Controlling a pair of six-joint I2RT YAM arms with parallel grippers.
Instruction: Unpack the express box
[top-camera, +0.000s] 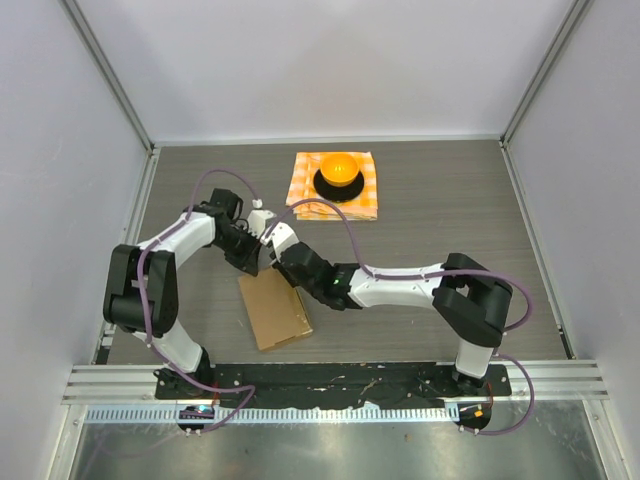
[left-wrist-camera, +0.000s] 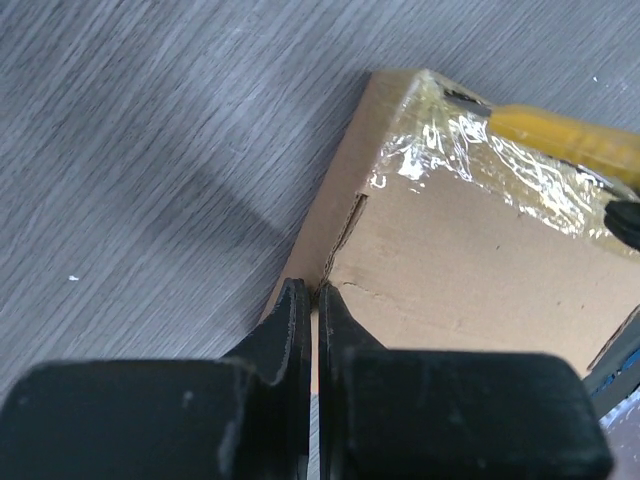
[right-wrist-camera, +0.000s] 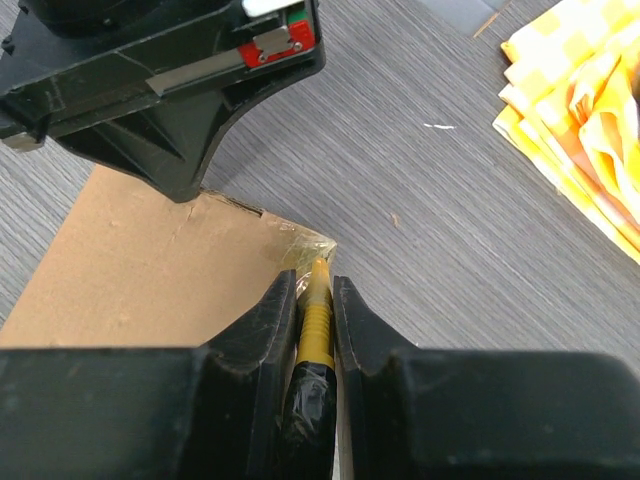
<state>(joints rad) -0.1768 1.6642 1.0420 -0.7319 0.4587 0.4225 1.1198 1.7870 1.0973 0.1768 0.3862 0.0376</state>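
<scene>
Where tape (left-wrist-camera: 450, 150) crinkles, the express box (left-wrist-camera: 470, 285) lies flat.

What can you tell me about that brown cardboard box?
The express box is a flat brown cardboard mailer lying slightly skewed on the grey table. Shiny clear tape covers a far corner. The shut left gripper meets its side edge. The right gripper holds a yellow tool with its tip at that corner.

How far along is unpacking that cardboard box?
Done: nothing opened; the express box lies shut, clear tape on its corner. In hand: the right tool holds a yellow cutter at that taped corner, while the left tool is closed at the box's edge. Left: cutting tape, opening, emptying.
</scene>
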